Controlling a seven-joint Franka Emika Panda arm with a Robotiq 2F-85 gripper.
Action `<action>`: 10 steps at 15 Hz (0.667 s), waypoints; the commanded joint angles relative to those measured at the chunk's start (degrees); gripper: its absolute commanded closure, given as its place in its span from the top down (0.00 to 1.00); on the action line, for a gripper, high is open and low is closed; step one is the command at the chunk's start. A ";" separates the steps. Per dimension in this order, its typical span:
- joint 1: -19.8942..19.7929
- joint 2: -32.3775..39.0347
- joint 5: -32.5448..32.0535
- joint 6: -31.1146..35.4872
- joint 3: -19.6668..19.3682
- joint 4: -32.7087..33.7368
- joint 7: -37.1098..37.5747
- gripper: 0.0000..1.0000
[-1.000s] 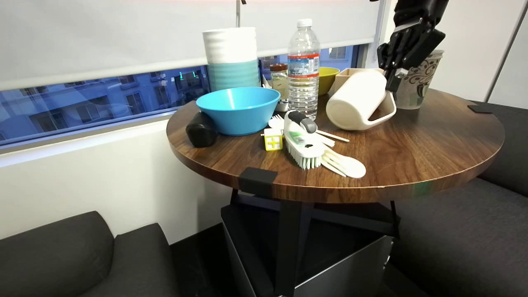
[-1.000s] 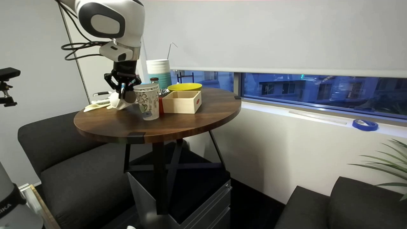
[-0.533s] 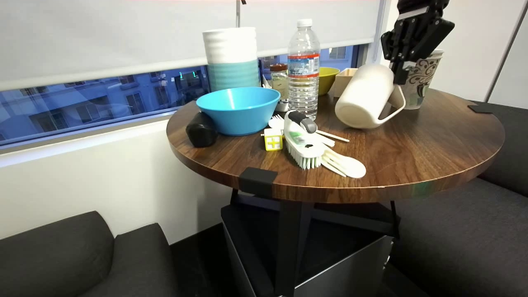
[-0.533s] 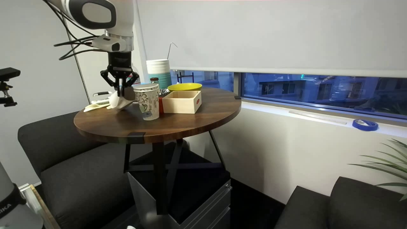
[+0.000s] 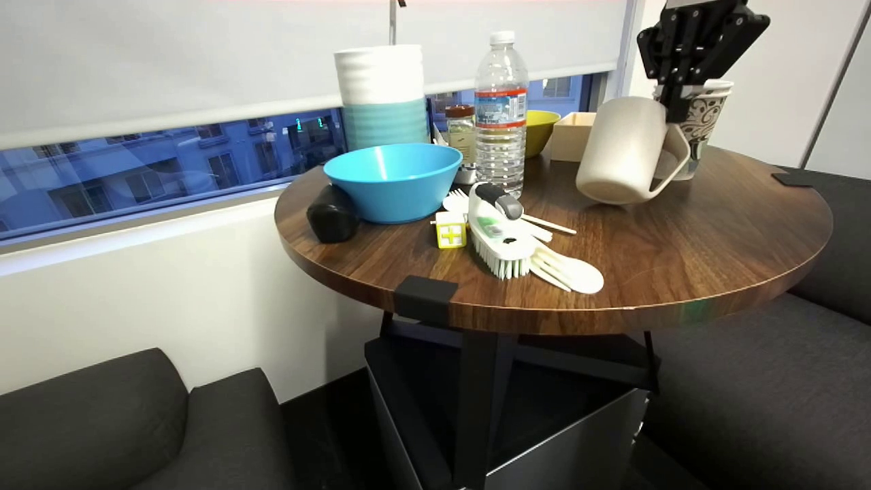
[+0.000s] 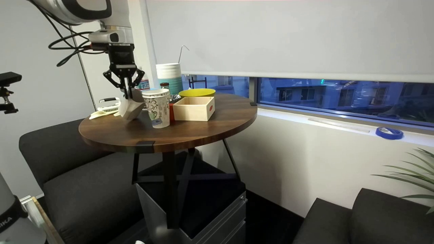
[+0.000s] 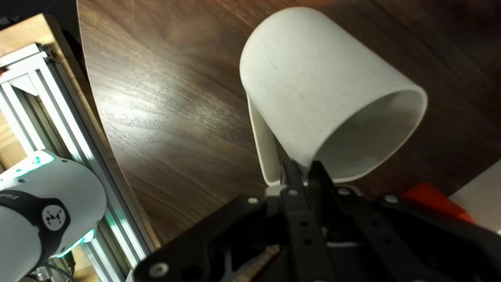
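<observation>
In the wrist view, a white housing (image 7: 80, 188) is showing "FRA" at left — then my pincer (image 7: 304, 168) is pinching the pale mug (image 7: 313, 82) by its handle, long axis tilting over the tabletop (image 7: 188, 149), mouth facing lower right.

Smooth matt mug (image 7: 309, 74), wood-grain tabletop (image 7: 191, 133)
Soft gloss left of the wrist view's centre (the tabletop under glare); rails (image 7: 70, 121) at far left, bright metal.
</observation>
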 commanded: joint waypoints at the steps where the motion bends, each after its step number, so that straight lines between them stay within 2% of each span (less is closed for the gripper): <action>1: -0.10 -1.94 -4.13 -0.03 2.26 0.04 2.20 0.03; 5: -0.13 -2.60 -10.48 -0.08 5.46 0.01 6.11 0.03; 10: 1.23 -2.37 -12.61 -0.64 7.10 0.12 8.58 0.03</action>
